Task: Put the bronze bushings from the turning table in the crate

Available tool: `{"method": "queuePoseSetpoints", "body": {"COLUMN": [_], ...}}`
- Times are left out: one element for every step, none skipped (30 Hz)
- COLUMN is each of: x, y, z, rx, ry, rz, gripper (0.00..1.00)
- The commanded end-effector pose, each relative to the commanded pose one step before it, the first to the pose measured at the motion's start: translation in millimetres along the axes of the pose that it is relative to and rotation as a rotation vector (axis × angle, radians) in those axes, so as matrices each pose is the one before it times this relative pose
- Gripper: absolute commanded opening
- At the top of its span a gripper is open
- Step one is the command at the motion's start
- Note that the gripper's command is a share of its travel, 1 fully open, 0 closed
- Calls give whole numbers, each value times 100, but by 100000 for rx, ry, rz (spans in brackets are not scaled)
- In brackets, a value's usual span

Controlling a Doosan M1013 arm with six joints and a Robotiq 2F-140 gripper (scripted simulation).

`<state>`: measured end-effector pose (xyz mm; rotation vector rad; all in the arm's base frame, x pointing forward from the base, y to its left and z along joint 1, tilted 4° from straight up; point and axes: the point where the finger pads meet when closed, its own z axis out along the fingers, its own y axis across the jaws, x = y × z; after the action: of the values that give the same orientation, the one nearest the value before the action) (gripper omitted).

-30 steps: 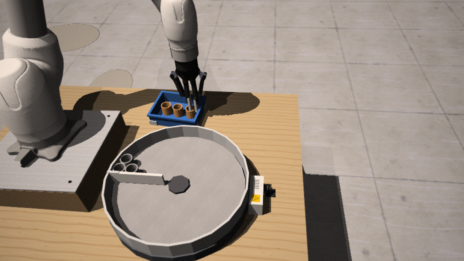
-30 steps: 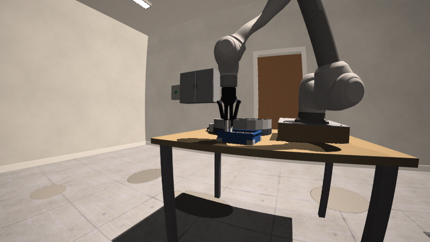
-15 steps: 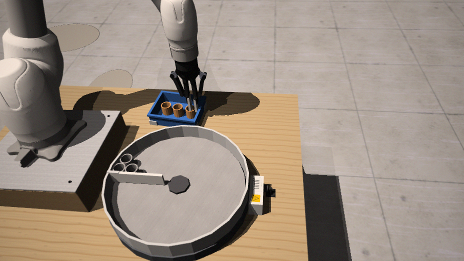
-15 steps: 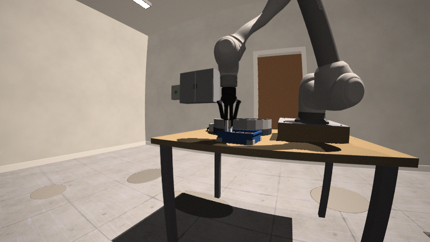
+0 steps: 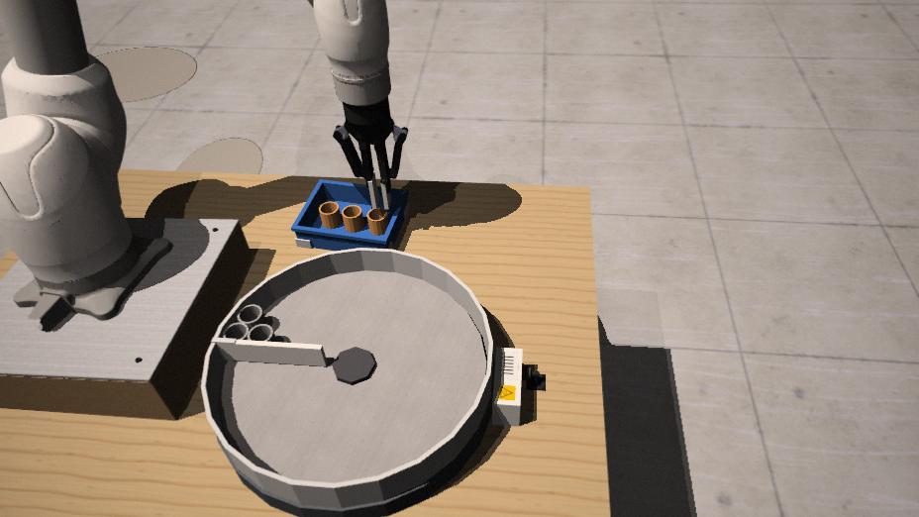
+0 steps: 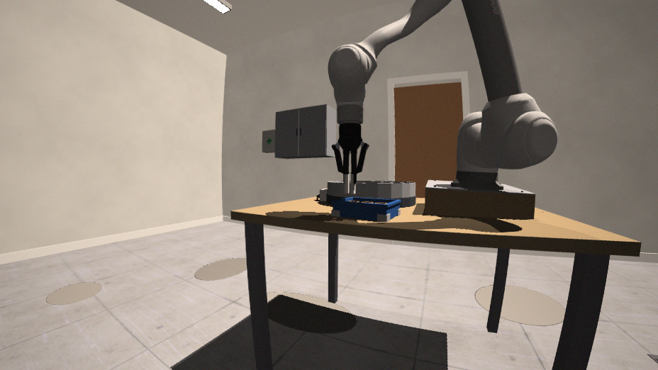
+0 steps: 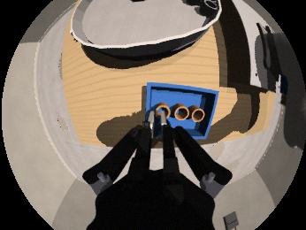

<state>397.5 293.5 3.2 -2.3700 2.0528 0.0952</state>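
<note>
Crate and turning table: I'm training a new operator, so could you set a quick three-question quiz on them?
1. How many bronze bushings stand in the crate?
2. True or false: the steel bushings are grouped at the centre of the turning table.
3. What colour is the crate? A) red B) blue C) green

Key: 1. three; 2. false; 3. B

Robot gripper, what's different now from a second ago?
The gripper moved up, its fingers a little apart with nothing between them. The bronze bushings stayed in the crate, and the steel bushings stayed put too.
</note>
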Motion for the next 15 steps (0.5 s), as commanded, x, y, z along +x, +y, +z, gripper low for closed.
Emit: {"method": "queuePoseSetpoints", "body": {"x": [-5,0,0,0,0,0,0,0,0,0,0,0,0,0,0], "y": [3,0,0,0,0,0,0,0,0,0,0,0,0,0,0], "z": [-838,0,-488,-491,-487,-477,-461,-438,-409,-374,-336,-293,-247,-201,0], "rx": [-26,0,0,0,0,0,0,0,0,0,0,0,0,0,0], "ry": [-15,0,0,0,0,0,0,0,0,0,0,0,0,0,0], "rz": [-2,0,0,0,0,0,0,0,0,0,0,0,0,0,0], "gripper": [10,10,10,10,10,10,10,10,10,10,10,10,10,10,10]}}
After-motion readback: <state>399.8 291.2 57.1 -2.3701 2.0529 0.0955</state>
